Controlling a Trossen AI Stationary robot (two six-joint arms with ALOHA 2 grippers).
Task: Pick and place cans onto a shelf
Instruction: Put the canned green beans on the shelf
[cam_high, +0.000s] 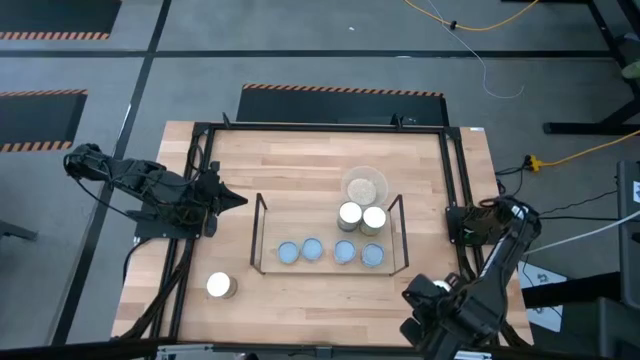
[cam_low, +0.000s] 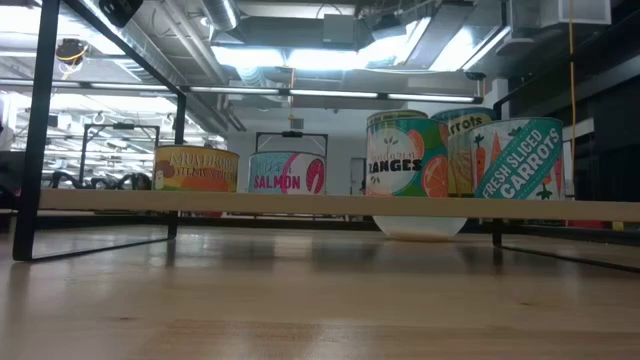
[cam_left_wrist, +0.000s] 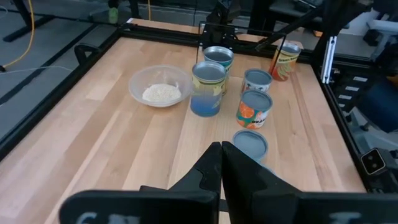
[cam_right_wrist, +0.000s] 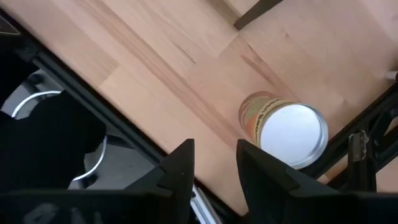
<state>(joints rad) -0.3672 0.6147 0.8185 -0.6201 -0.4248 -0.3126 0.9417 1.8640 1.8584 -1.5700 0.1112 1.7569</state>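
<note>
- Left gripper: mine, fingers pressed together and holding nothing. It waits at the table's left edge and points across towards the shelf.
- Lone can: upright near the left near corner, well apart from the shelf and not yet placed.
- Shelf: thin black rods, mid-table towards the near edge.
- Cans: four stand in a row along the shelf's near side. Two more stand touching at its right far part.
- Dish: just beyond the shelf's far side. It is not part of the job.
- Right gripper: at the right near corner, fingers partly apart with nothing between them.
- Corner can: white-topped, upright, beyond my right fingertips and close to the frame. My arm partly hides it in the high view.
- Step, as I judge it: picking the corner can.
  - Centre the fingers over its top, widen them to clear the rim, then descend straight and close on the sides.
- Room:
  - The frame crowds one side of the corner can, so I would approach from the table side.
  - The shelf's left far part looks free.
  - The shelf's right end rods stand between this corner and that free part, so I would lift the can over them.
</note>
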